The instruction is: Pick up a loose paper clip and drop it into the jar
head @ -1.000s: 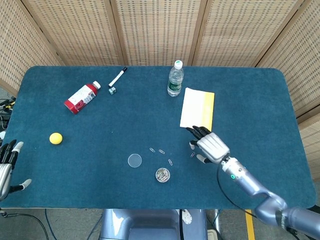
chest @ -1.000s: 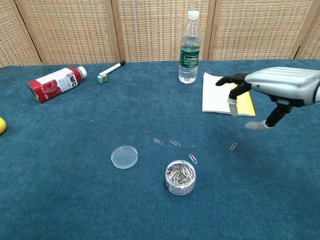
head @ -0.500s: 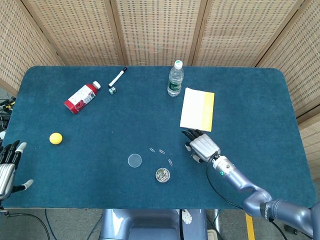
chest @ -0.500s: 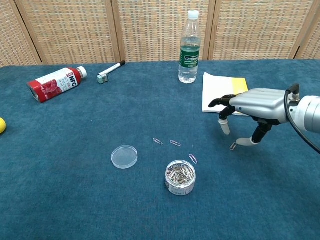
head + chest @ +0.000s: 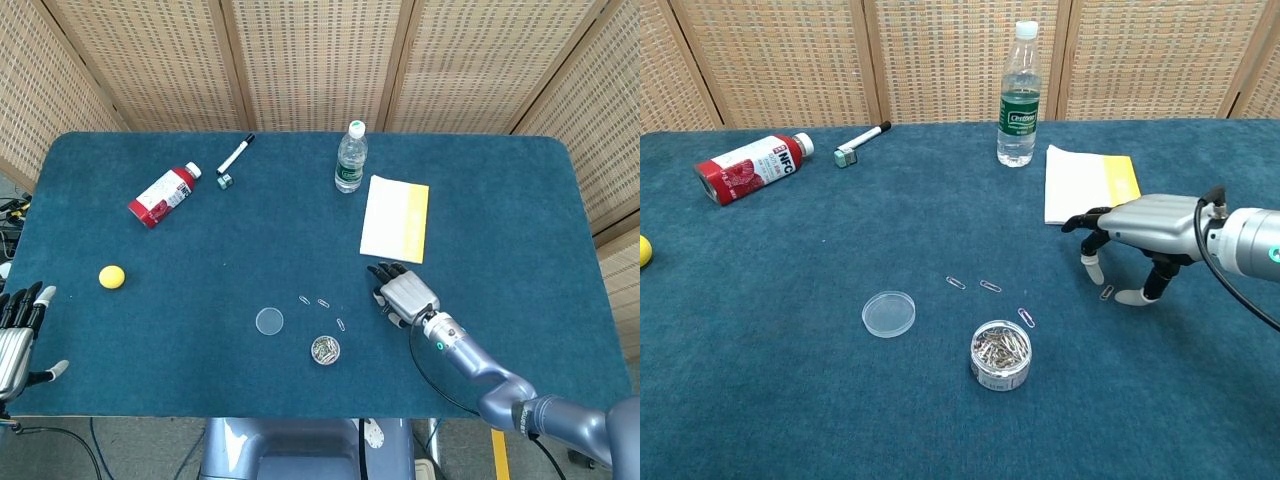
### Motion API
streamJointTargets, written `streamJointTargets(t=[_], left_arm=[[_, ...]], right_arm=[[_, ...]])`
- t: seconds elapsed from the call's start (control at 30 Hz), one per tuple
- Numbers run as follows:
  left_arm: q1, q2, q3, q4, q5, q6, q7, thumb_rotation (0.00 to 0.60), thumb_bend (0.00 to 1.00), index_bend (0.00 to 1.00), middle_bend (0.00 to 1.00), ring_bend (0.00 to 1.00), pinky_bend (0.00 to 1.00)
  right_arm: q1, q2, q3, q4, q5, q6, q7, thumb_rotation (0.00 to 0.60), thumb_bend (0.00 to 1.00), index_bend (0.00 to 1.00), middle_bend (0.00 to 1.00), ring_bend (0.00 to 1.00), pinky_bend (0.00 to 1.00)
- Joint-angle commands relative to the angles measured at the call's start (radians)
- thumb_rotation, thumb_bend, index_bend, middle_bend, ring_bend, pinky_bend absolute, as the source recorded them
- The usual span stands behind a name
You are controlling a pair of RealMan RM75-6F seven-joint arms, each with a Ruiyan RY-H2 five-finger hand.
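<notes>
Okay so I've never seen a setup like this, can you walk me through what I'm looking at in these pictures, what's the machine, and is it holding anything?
It is a two-armed robot with human-like hands at a blue table. One picture looks down from its head, the other looks forward from its chest. The right hand is lowered, palm down, over a loose paper clip, fingertips at the cloth beside it; nothing looks gripped yet. The left hand waits open at the table's edge. An open jar of clips stands near its lid, with three more clips beside it. A water bottle stands at the back.
</notes>
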Motion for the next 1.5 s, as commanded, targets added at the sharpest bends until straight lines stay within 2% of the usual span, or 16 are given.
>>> streamJointTargets(t=[0.03,0.5,0.8,1.2,1.33,1.5], left_arm=[[-0.001,0.000,0.000,0.000,-0.002,0.000,0.002,0.600,0.00,0.00,0.00,0.00,0.00],[-0.004,0.000,0.001,0.002,-0.007,-0.001,0.000,0.600,0.00,0.00,0.00,0.00,0.00],[-0.006,-0.002,0.003,0.003,-0.008,-0.003,0.003,0.600,0.00,0.00,0.00,0.00,0.00],[-0.009,-0.002,0.005,0.003,-0.012,-0.005,0.004,0.600,0.00,0.00,0.00,0.00,0.00],[-0.008,0.001,0.006,0.002,-0.011,-0.004,0.002,0.600,0.00,0.00,0.00,0.00,0.00],[-0.009,0.003,0.007,0.001,-0.011,-0.005,-0.002,0.600,0.00,0.00,0.00,0.00,0.00]], right_arm=[[0.005,-0.009,0.000,0.011,0.010,-0.001,-0.005,0.600,0.33,0.47,0.05,0.00,0.13],[0.015,-0.042,-0.023,0.051,0.030,0.008,-0.025,0.600,0.33,0.49,0.05,0.00,0.13],[0.013,-0.050,-0.036,0.064,0.042,0.010,-0.030,0.600,0.38,0.62,0.07,0.00,0.14],[0.013,-0.053,-0.039,0.063,0.038,0.037,-0.011,0.600,0.41,0.66,0.10,0.00,0.15],[0.013,-0.037,-0.034,0.037,0.024,0.063,-0.002,0.600,0.41,0.66,0.11,0.00,0.15],[0.014,0.007,-0.017,-0.051,-0.008,0.122,-0.003,0.600,0.41,0.66,0.11,0.00,0.15]])
